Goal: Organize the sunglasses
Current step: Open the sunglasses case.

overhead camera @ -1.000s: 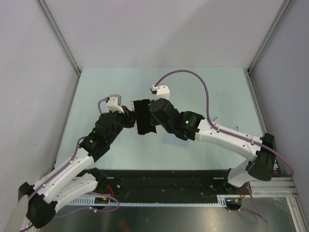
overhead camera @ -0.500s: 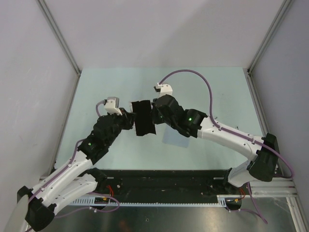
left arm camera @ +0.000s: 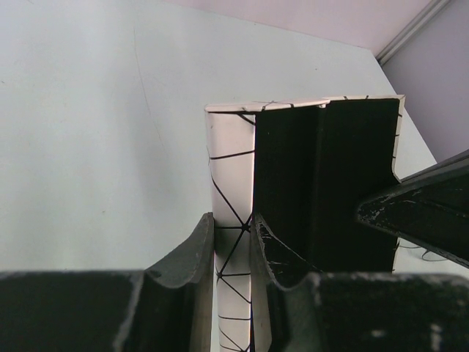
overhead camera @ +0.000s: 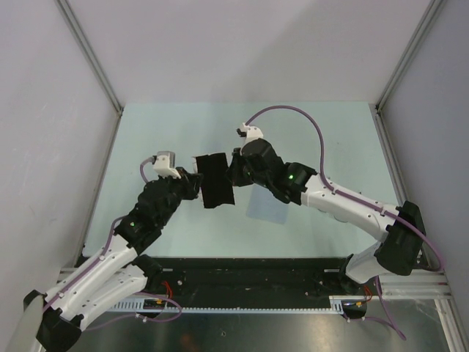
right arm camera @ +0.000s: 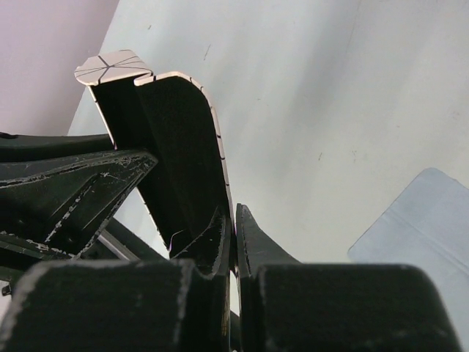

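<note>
Left claw (left arm camera: 233,229), right claw (right arm camera: 231,221) pinch one case (overhead camera: 215,180); one cloth (overhead camera: 267,207) beside.

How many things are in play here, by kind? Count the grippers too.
White folding case with black lining: 1, pinched by both grippers
Pale blue-grey flat sheet, possibly a cloth: 1
Two-finger grippers: 2, left gripper and right gripper
Total: 4
No sunglasses clearly in view.
</note>
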You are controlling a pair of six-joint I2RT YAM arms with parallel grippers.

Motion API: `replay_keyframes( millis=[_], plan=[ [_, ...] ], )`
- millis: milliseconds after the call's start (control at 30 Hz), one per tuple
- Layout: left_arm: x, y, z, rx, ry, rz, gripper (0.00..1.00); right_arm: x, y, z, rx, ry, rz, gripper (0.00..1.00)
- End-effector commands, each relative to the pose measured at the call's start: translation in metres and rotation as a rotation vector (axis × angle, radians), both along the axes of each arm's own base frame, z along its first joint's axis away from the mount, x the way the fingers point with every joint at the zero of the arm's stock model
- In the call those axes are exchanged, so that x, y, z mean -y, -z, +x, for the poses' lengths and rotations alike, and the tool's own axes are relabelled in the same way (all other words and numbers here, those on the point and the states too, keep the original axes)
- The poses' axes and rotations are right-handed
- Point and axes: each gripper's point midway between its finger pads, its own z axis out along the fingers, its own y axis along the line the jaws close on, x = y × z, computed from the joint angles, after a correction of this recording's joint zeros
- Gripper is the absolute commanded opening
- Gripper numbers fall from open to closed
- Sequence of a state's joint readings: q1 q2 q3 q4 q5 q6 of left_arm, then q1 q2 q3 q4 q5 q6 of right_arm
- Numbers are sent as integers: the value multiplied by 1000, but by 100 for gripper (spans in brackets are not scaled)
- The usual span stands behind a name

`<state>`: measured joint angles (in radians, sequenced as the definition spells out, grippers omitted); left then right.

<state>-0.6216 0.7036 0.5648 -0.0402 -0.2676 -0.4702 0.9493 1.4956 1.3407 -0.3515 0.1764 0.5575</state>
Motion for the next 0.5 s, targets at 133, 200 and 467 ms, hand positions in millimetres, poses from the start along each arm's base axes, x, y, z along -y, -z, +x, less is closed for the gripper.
replay_keyframes(
  millis=[133,200,467],
  plan=[
    [-23,-29,9,86,-134,-60,0,60,26,34,17,201,-175,0],
    [-24,-28,9,83,-146,-65,0,60,27,34,15,197,-176,0],
    [-21,-32,13,90,-134,-32,73,44,19,38,50,131,-132,0]
  ],
)
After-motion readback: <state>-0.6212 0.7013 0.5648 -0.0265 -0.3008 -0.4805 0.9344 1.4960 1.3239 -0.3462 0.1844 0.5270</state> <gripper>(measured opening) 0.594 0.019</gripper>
